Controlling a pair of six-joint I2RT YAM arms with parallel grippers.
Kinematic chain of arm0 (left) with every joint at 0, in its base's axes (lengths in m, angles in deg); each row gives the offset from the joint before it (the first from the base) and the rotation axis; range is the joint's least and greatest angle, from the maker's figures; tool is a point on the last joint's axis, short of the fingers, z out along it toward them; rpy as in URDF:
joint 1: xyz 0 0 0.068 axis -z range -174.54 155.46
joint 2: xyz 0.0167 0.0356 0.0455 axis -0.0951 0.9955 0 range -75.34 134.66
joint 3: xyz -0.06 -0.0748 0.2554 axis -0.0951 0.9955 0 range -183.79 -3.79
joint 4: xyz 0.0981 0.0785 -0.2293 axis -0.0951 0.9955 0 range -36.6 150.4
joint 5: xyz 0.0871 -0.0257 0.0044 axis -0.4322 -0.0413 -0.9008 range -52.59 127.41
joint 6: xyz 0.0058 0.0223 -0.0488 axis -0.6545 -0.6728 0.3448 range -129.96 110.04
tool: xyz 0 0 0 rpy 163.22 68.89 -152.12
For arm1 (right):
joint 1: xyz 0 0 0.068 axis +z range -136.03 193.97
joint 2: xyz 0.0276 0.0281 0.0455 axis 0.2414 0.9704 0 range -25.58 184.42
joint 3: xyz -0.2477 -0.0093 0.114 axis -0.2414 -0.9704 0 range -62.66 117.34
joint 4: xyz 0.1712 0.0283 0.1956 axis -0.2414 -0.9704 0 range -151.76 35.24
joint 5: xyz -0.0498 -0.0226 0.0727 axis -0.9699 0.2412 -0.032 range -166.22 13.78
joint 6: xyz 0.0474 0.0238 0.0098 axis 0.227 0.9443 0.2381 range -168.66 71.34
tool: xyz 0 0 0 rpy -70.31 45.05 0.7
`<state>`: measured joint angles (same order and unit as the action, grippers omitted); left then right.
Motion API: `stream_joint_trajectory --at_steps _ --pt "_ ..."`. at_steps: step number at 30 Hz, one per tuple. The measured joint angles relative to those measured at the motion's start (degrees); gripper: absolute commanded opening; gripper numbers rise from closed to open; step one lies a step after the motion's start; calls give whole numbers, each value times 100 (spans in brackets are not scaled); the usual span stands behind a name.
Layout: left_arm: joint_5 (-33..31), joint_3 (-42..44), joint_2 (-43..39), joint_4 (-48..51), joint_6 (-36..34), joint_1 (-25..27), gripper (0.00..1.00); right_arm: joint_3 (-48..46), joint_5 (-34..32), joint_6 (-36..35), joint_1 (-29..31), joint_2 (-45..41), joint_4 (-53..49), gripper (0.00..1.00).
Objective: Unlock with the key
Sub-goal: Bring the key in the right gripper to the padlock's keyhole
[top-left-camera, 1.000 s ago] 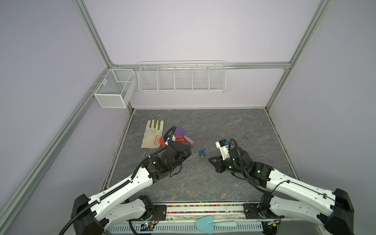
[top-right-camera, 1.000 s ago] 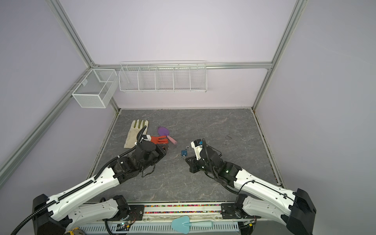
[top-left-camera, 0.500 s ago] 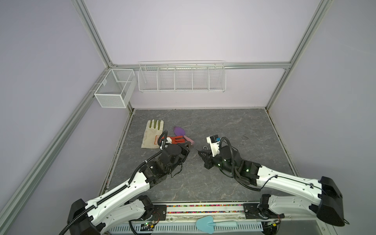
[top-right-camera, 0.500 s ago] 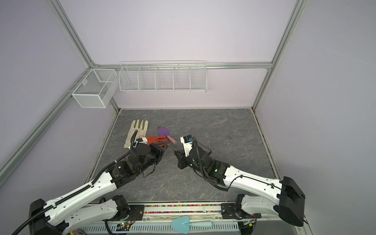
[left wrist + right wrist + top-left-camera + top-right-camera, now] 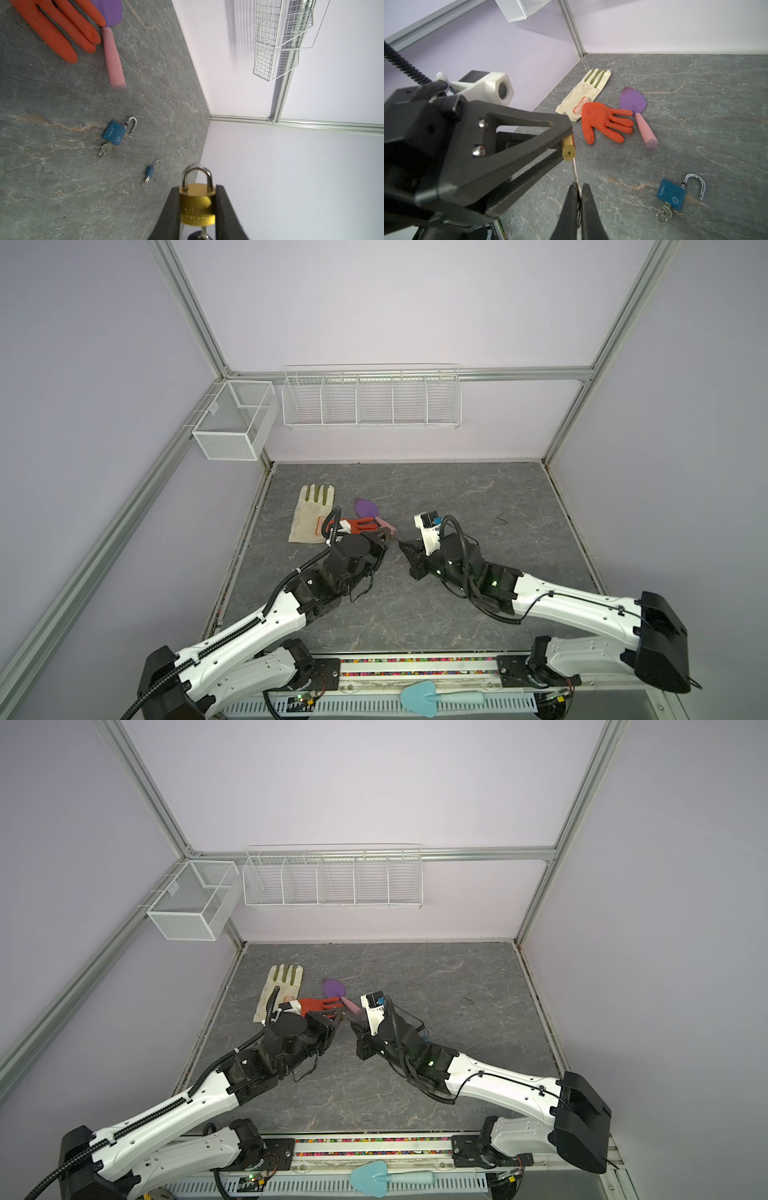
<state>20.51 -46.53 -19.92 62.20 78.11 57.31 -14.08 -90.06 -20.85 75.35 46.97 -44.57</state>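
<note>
Left claw [image 5: 197, 193]: clamped on the body of the brass padlock [image 5: 197, 205], which it holds up off the worktop with the keyhole end turned toward the other arm.
Right claw [image 5: 578, 187]: pinched together on the key [image 5: 576, 174], blade aimed at the base of the lock.
Worktop [image 5: 457, 497]: grey stone pattern; both arms meet over its middle in both top views.
Cream glove [image 5: 311, 514]: flat, near the left wall.
Orange glove [image 5: 600, 120]: overlaps the cream one's cuff, fingers toward the trowel.
Trowel [image 5: 633, 101]: purple blade, pink handle, just beside the orange fingers.
Large blue padlock [image 5: 671, 194]: lying flat, shackle sprung, key in it. Looks finished.
Brass padlock: shackle seated in the body, so locked.
Small blue padlock [image 5: 150, 171]: also lying open with its key in.
Key: tip touching or just beside the brass base, seemingly at the edge of the keyway. Cannot tell whether it has entered.
Progress: both blue locks appear done and brass looks like the last one. Lock and key are gripped and lined up. Left to do are seating the blade, turning it and popping the shackle.
</note>
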Motion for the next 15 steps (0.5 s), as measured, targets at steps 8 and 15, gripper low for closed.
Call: stream_joint_trajectory --at_steps 8,15 --pt "-46 0 28 -129 22 -22 0 234 -31 -127 2 238 -2 6" --pt "-81 0 57 -192 22 -28 0 267 -52 -201 0 271 -9 6"
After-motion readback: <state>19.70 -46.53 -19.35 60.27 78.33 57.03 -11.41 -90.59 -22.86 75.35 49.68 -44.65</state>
